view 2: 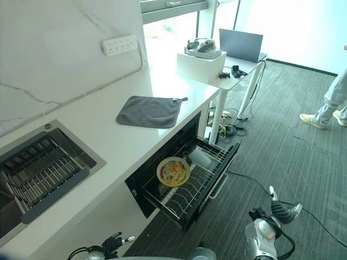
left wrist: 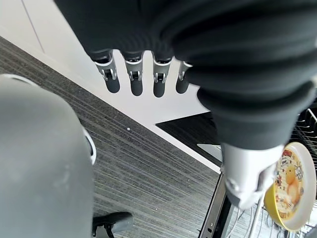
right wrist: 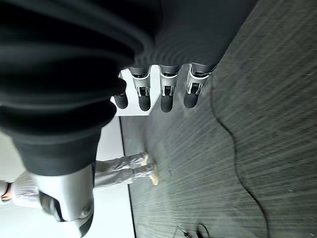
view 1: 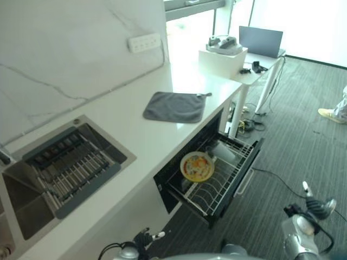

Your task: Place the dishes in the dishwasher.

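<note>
A yellow plate (view 1: 197,166) with a colourful picture stands upright in the wire rack (view 1: 219,196) of the pulled-out dishwasher drawer under the counter. It shows again in the left wrist view as the plate (left wrist: 292,191), past my thumb. Behind it in the rack lies a pale glass or bowl (view 2: 200,157). My left hand (left wrist: 134,82) hangs low by the counter's front, below and left of the drawer, fingers straight and holding nothing. Over the carpet to the right of the drawer, my right hand (right wrist: 167,96) hangs with its fingers straight and equally bare.
On the white counter lie a grey cloth (view 1: 174,106) and a sink (view 1: 24,208) with a dark rack insert. A white side table (view 1: 255,76) beyond holds a laptop and a box with a headset. A person's legs (view 2: 331,103) stand at the far right. Cables run across the carpet.
</note>
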